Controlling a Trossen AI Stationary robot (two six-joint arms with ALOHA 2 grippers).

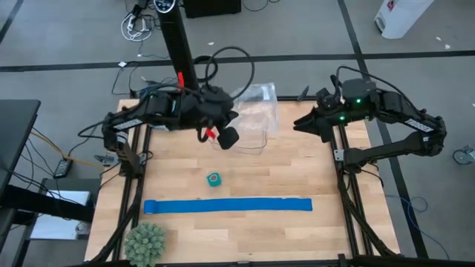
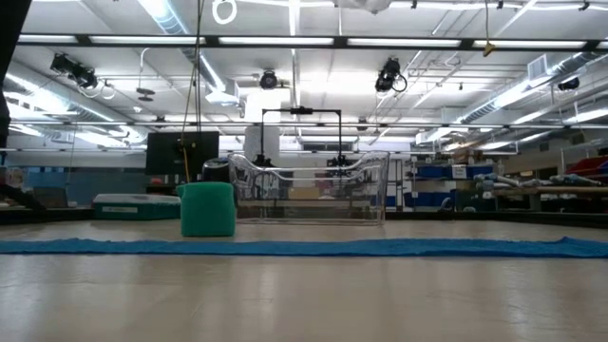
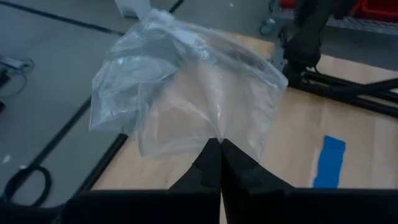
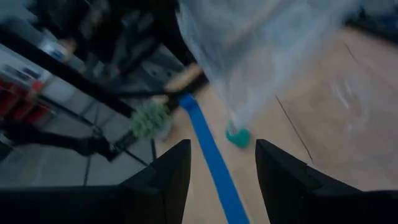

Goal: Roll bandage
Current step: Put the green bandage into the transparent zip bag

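A small teal object stands on the table near its middle, also in the low view and the right wrist view. No gripper touches it. The bandage is a royal-blue strip lying flat nearer the front edge. My left gripper is at the far middle, shut on a clear plastic bag. My right gripper is open and empty at the far right, pointing toward the bag. My left gripper pinches the clear plastic bag at a gathered point on its edge between its two shut fingers. The bag spreads out puffed beyond the fingertips toward the table's far edge. It is held high above the table.
A green spiky ball sits at the front left corner. The blue strip runs left to right across most of the table's width. Black frame rails run along both side edges. Bare wood lies between the teal object and the right rail.
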